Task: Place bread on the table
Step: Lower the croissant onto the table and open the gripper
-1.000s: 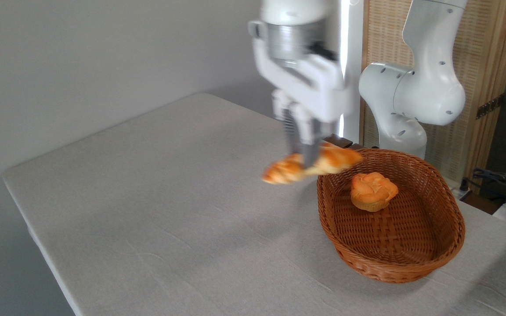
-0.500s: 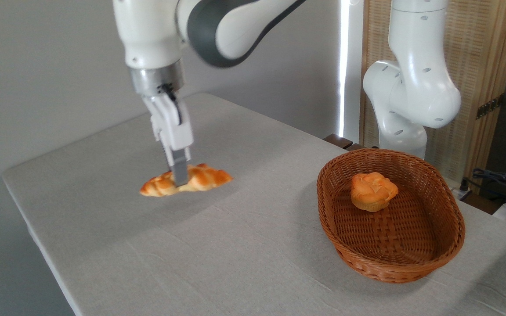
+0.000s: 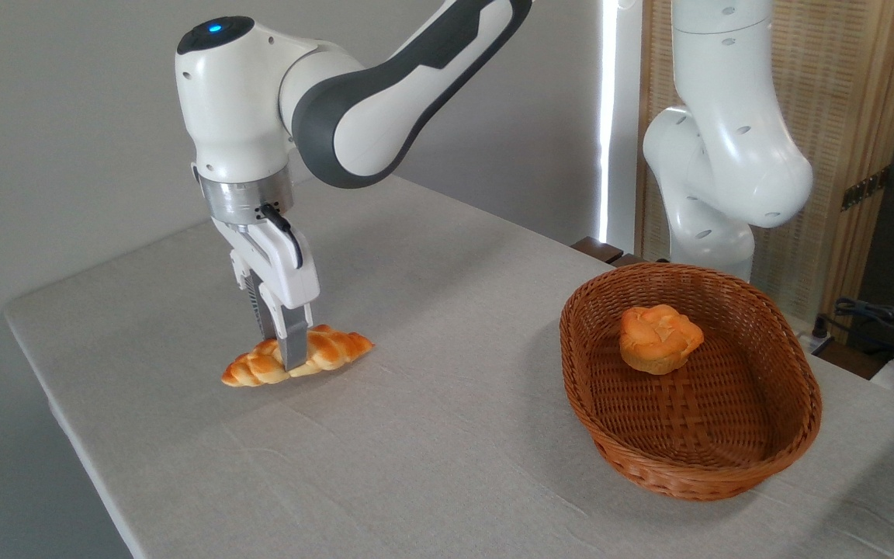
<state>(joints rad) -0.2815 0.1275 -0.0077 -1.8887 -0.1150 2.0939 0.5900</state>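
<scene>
Gripper (image 3: 289, 359) opening across the mid of the braided bread loaf (image 3: 297, 359), fingers pointing straight down, one finger visible in front of the loaf, other hidden behind it.

Change vs 1 s ago: loaf was up in the air right by the wicker basket's left rim, blurred in transit. Half a sec ago it was already out over the left part of the desk, a bit above the cloth. Now lower and slightly nearer the front-left edge. Loaf looks like it's touching or just about touching the desk (image 3: 431, 435): shadow sits tight under it, no clear gap, but can't say 100% contact. Loaf lies roughly level, left tip pointing toward the desk's left edge, right tip toward the centre.

Wicker basket (image 3: 796, 435) unmoved on the right side of the desk, well apart from the loaf. Round orange bun (image 3: 660, 338) in the same spot inside it, toward the back half.

Meaning for task: carry done, bread out of the basket and at the drop spot. Left to do, prob: finish opening the gripper, lift clear. Risk: loaf may stick to a finger or roll a little on release; desk edge not far off but seems enough margin.
</scene>
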